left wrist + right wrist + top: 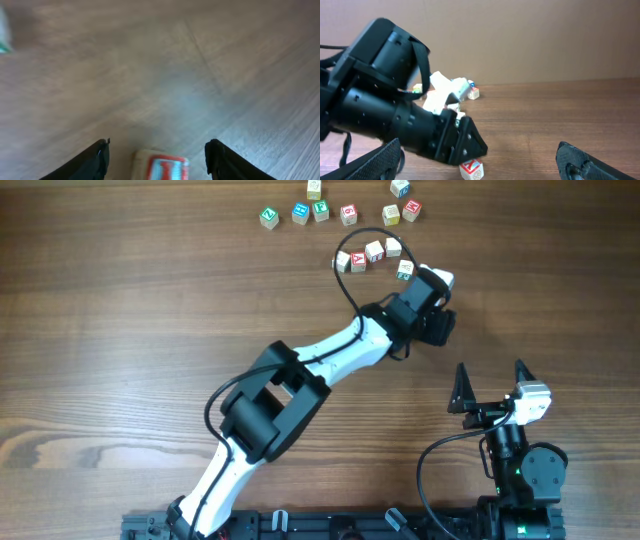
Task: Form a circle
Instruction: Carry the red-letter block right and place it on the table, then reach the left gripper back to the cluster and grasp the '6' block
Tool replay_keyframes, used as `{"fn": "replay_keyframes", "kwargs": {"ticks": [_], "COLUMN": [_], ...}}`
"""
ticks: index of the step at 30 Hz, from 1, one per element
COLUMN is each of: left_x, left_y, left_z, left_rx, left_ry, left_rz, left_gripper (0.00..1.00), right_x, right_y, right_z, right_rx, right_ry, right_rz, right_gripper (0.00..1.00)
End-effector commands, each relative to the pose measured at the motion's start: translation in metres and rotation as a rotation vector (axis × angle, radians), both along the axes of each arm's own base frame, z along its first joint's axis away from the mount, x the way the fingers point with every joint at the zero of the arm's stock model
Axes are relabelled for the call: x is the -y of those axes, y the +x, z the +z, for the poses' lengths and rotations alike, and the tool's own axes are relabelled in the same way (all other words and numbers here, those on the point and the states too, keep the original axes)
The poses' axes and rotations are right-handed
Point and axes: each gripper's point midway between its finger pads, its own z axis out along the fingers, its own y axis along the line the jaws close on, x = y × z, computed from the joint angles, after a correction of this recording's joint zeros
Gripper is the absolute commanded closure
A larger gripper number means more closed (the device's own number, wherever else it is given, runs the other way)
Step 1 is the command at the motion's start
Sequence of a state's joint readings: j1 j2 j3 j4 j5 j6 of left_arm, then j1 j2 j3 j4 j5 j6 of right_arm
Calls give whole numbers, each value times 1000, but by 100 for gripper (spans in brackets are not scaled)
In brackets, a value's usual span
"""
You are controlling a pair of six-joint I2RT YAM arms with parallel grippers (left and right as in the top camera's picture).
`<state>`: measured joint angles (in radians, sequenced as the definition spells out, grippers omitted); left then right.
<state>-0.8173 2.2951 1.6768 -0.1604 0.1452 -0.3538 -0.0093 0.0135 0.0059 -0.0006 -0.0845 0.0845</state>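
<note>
We saw a table (120, 330) of dark brown wood filling the overhead view, its grain running left to right, with a swirl of grain near the left edge. A black rail (300, 525) ran along its near edge. In the right wrist view a plain tan wall (545, 35) rose behind the table's far edge. The light was soft and even, and it left a pale sheen on the wood in the left wrist view.
</note>
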Motion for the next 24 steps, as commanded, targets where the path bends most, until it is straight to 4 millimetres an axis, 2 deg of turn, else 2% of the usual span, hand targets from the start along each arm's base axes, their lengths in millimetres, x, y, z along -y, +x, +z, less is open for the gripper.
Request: {"fn": "replay_keyframes", "kwargs": {"ticks": [1,2,4,8,10,13,15,20,24], "left_x": [-35,-57,-100,-195,-218,-225,-217,-192,-191], "left_y": [51,62,72,69,65,72,79,91,90], "left_z": [109,130,159,202,214,216,212,189,191], "left_rx": [142,164,175,116,89,117,180,205,193], "left_ry": [-122,-118,-87,-33,-55,-53,-18,-5,-25], "left_rz": [106,156,234,369,379,364,300,248,265], "left_gripper": [34,34,33,27,25,16,2,0,0], "right_x": [0,0,0,0,0,0,0,0,-1], "right_y": [0,0,0,0,0,0,0,0,0], "right_z": [2,2,2,2,2,5,2,1,-2], "right_rx": [9,9,9,9,9,24,8,1,-25], "right_ry": [-4,-4,-4,-4,-4,-4,-2,32,242], "right_rz": [-2,-2,-2,-2,-2,-2,-1,-3,3], "right_gripper": [0,0,0,0,0,0,0,0,0]}}
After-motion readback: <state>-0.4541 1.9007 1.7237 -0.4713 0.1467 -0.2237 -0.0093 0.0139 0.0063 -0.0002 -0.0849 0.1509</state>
